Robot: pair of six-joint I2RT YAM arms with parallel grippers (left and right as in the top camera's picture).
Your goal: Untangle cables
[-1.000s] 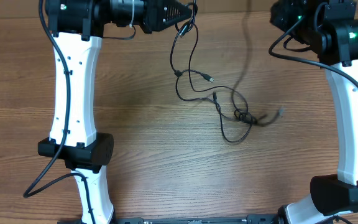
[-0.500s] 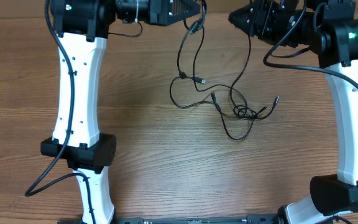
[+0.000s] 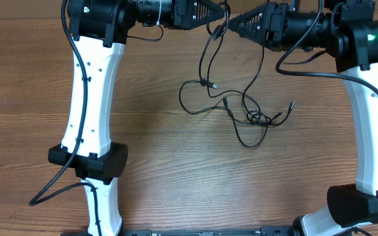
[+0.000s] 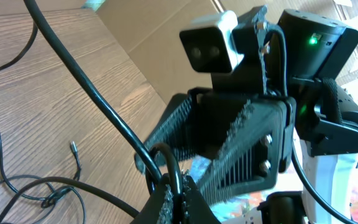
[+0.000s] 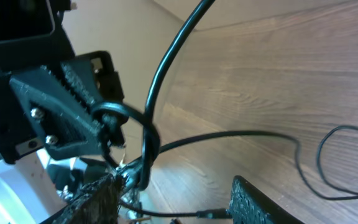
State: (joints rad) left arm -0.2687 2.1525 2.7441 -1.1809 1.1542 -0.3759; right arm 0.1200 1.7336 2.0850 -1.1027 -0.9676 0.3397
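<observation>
Two sets of jaws meet over far edge of desk (image 3: 149,151): left jaws pinch cables (image 3: 260,118), right jaws half-open beside. Regrasp step; I'd clamp right, then pull apart.

Black cables (image 3: 259,120) cross a brown wood-grain table (image 3: 163,177) between white arms (image 3: 87,98).

cables (image 3: 260,119) on table (image 3: 149,151), strands running back to left jaws, right jaws just beside them
</observation>
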